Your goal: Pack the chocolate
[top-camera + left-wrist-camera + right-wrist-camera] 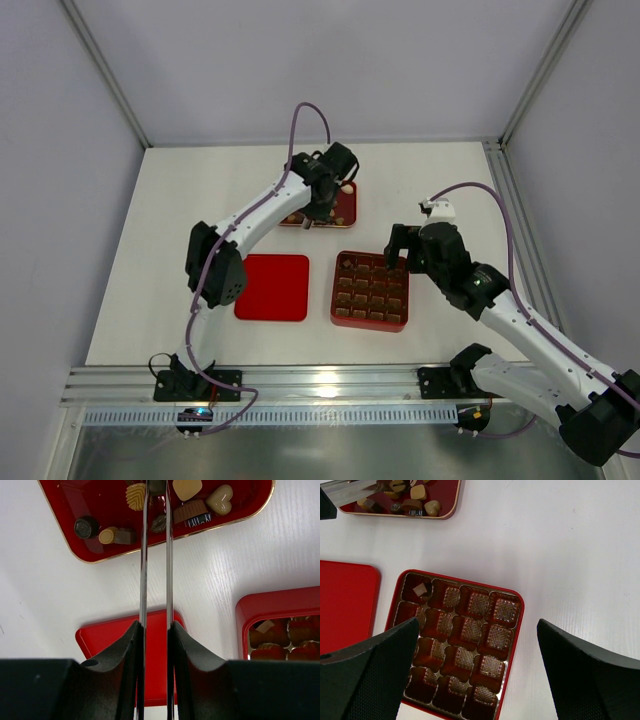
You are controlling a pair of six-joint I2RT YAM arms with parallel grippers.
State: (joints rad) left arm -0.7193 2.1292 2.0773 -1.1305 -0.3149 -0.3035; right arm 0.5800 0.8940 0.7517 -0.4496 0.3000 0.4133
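While chocolate [190, 511] litters the tray [60, 500], the box [519, 627] holds one; right end effector [477, 625] gapes, left end effector [156, 500] unclear.

chocolate [190, 511]: brown, tan, cream | tray [75, 500]: red, gold rim | box [270, 602]: red | lid [345, 605]: red | table [545, 540]: white

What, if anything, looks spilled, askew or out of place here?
Nothing stands out. The loose chocolate all lies inside the tray, the lid lies flat beside the gridded box, and one piece sits inside a corner cell.
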